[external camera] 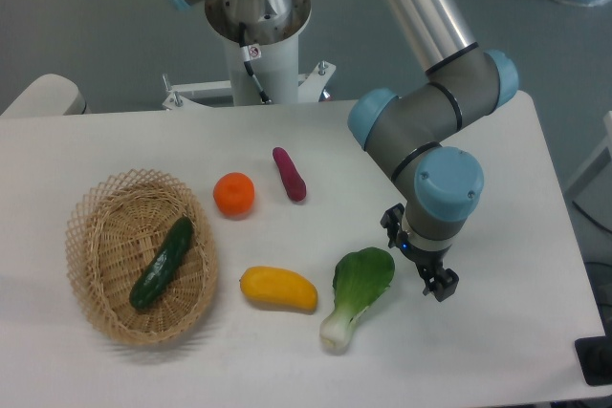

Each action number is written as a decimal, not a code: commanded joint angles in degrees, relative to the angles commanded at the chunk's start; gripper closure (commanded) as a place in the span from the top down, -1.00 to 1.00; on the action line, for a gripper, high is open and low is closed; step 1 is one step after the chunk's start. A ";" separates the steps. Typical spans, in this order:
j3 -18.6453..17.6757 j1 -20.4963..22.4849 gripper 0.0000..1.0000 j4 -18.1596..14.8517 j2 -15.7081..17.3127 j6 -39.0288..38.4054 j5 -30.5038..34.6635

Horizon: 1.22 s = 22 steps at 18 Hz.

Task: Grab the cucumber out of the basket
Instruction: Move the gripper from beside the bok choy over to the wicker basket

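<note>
The dark green cucumber (163, 263) lies slanted inside the oval wicker basket (91, 212) at the left of the table. My gripper (418, 253) hangs far off to the right, pointing down just beside the bok choy. Its black fingers (441, 285) stick out on either side of the wrist, spread apart, with nothing between them. The wrist hides most of the gripper body from above.
A leafy bok choy (359, 291) lies just left of the gripper. A yellow fruit (278, 289), an orange (234, 194) and a purple sweet potato (289, 174) lie between the basket and the arm. The robot base (256, 35) stands at the back.
</note>
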 joint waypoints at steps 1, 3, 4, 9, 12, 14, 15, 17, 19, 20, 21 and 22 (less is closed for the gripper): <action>0.00 0.00 1.00 0.00 0.00 0.00 0.00; -0.09 -0.09 1.00 0.00 0.00 -0.17 0.00; -0.17 -0.17 1.00 0.00 0.00 -0.52 0.00; -0.79 -0.97 1.00 -0.35 0.79 -1.23 -0.18; -2.10 -2.72 1.00 -0.44 1.84 -3.94 -0.18; -3.60 -4.04 1.00 -0.53 2.89 -7.02 -0.70; -4.47 -4.83 1.00 -0.35 3.60 -8.68 -1.05; -5.71 -6.58 1.00 -0.35 5.00 -11.41 -1.23; -7.02 -8.34 1.00 -0.35 6.50 -13.96 -2.19; -7.90 -9.05 1.00 -0.35 7.46 -15.45 -3.15; -8.95 -10.01 1.00 -0.26 8.25 -17.30 -4.03; -9.31 -11.15 1.00 -0.26 8.87 -19.84 -4.48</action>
